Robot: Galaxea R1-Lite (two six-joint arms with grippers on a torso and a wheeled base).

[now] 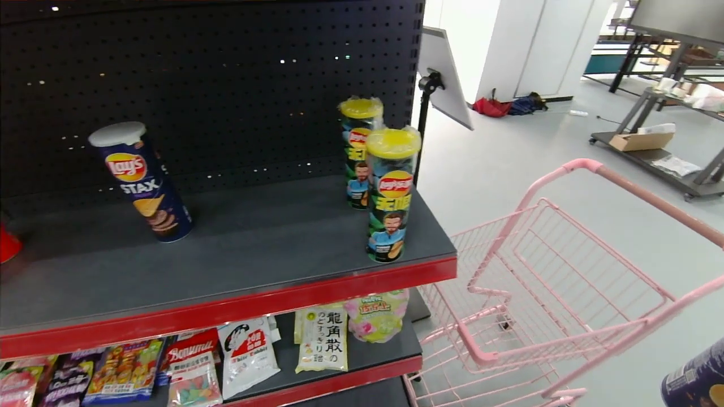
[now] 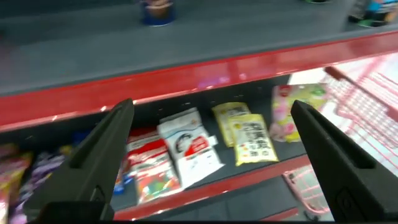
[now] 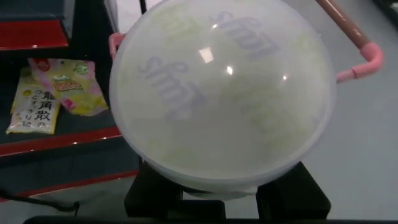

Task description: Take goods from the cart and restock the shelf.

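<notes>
On the upper shelf [image 1: 237,254] a dark blue chip can [image 1: 141,181] with a white lid stands at the left. Two green cans with yellow lids stand at the right, one [image 1: 390,198] near the red front edge and one [image 1: 359,150] behind it. The pink wire cart [image 1: 565,282] is to the right of the shelf, its basket bare. My right gripper [image 3: 221,199] is shut on another dark blue can [image 1: 693,376], whose white lid [image 3: 224,93] faces the wrist camera. My left gripper [image 2: 212,109] is open in front of the shelf's red edge [image 2: 186,78], holding nothing.
Snack bags [image 1: 249,353] lie on the lower shelf [image 2: 249,134]. A white board on a black stand [image 1: 447,73] sits at the shelf's right end. A red object [image 1: 8,243] shows at the upper shelf's far left. Open room lies between the blue can and the green cans.
</notes>
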